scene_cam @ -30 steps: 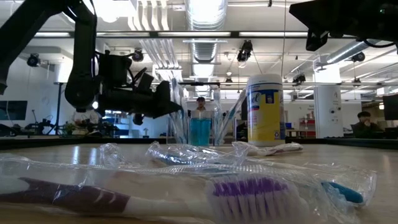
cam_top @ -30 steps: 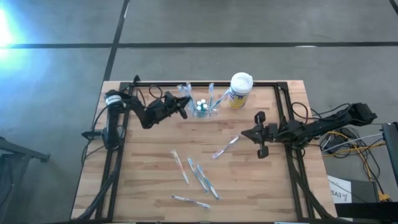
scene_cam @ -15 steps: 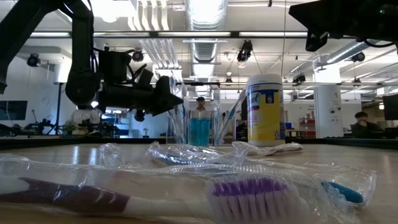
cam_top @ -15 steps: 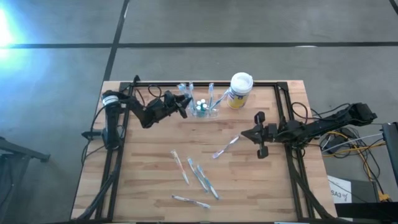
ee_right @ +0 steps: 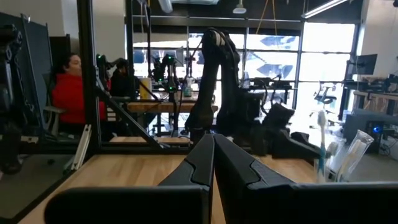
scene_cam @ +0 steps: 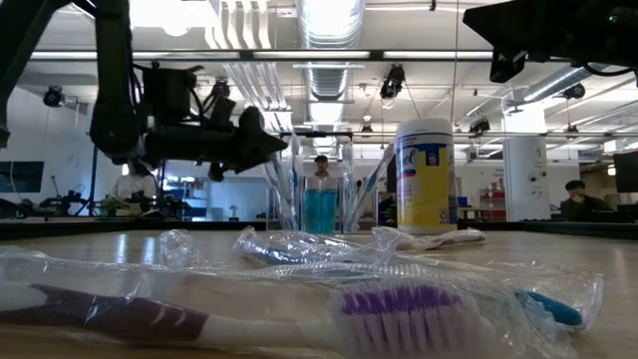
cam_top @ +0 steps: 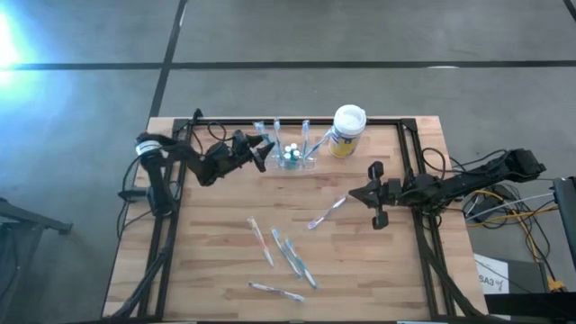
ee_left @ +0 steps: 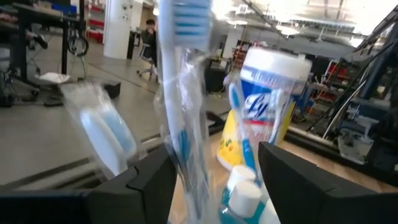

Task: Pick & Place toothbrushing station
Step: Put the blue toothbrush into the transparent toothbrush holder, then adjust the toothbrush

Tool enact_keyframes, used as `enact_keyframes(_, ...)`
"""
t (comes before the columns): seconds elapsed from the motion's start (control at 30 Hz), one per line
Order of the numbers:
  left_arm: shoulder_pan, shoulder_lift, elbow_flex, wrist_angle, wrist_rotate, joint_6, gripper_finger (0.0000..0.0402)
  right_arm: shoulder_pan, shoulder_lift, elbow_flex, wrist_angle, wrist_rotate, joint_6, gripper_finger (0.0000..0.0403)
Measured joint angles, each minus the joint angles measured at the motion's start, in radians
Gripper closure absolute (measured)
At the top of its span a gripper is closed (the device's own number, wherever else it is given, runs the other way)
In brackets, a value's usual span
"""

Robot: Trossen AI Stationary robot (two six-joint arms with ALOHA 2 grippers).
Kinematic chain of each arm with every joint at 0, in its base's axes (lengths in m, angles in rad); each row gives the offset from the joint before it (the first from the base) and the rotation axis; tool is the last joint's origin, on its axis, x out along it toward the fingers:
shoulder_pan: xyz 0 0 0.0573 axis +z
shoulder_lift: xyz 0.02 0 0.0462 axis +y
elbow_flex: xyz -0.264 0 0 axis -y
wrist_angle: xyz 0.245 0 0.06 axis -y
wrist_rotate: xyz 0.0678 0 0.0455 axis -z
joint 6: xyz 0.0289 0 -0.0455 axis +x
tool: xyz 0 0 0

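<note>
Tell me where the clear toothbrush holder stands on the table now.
In the high view, the toothbrush holder stands near the table's far edge, between the left gripper and the white-lidded canister.

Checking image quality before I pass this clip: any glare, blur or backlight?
High view: a white glare patch on the floor at the left edge. Left wrist view: the wrapped toothbrush close up is blurred. Right wrist view: bright windows backlight the room. Low view: ceiling lights blow out.

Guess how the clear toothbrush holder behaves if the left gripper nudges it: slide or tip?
The holder looks thin, clear plastic, so probably light and apt to slide on the smooth wooden table. Wrapped toothbrushes stand tall in it, so a high push might tip it. The open left gripper sits beside it.
</note>
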Motion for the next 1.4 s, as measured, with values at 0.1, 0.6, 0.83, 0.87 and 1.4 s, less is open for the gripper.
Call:
enact_keyframes(0.1, 0.003, -0.069, -0.013, -0.06, -0.001, 0.009, 0.0175, 0.0, 0.0, 0.0, 0.0, 0.0, 0.0, 0.0394)
enact_keyframes(0.6, 0.017, -0.27, 0.177, -0.67, 0.054, 0.094, 0.0175, 0.0, 0.002, 0.004, 0.001, 0.0, -0.004, 0.0394)
enact_keyframes(0.83, 0.031, -0.281, 0.365, -0.948, 0.051, 0.246, 0.0177, 0.0, 0.002, 0.004, 0.0, 0.0, -0.008, 0.0394)
enact_keyframes(0.87, 0.032, -0.281, 0.386, -0.976, 0.051, 0.267, 0.0176, 0.0, 0.002, 0.004, 0.0, 0.0, -0.008, 0.0394)
enact_keyframes(1.4, 0.034, -0.507, 0.406, -1.155, 0.034, 0.397, 0.0177, 0.0, 0.001, 0.003, -0.017, -0.001, -0.008, 0.0394)
